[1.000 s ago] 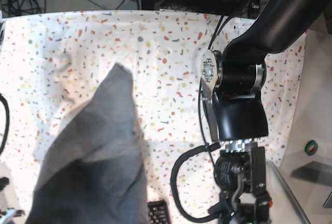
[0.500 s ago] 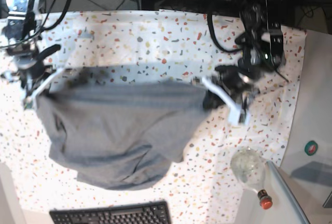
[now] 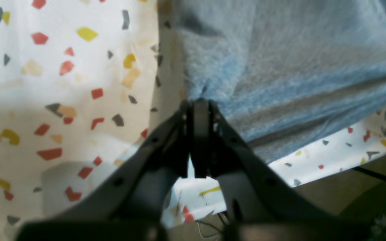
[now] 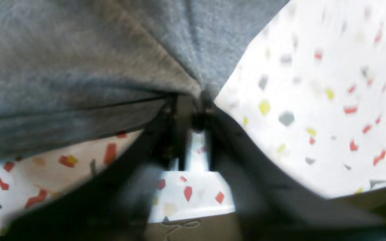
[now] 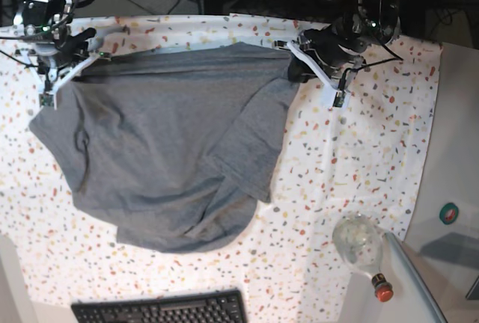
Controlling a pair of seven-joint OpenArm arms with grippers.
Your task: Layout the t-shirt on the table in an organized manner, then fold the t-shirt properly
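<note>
Both your jaws pinch the t-shirt (image 5: 172, 151) — left gripper (image 3: 198, 105) and right gripper (image 4: 196, 98) at its far corners on the worktop (image 5: 359, 151).

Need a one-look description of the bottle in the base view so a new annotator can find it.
Start from the table with the white flecked cloth, where the grey t-shirt lies, and go to its corner nearest the plain grey surface. The bottle lies there on its side. It is the only clear, rounded thing, with a small red cap, unlike the flat black keyboard along the same edge.
</note>
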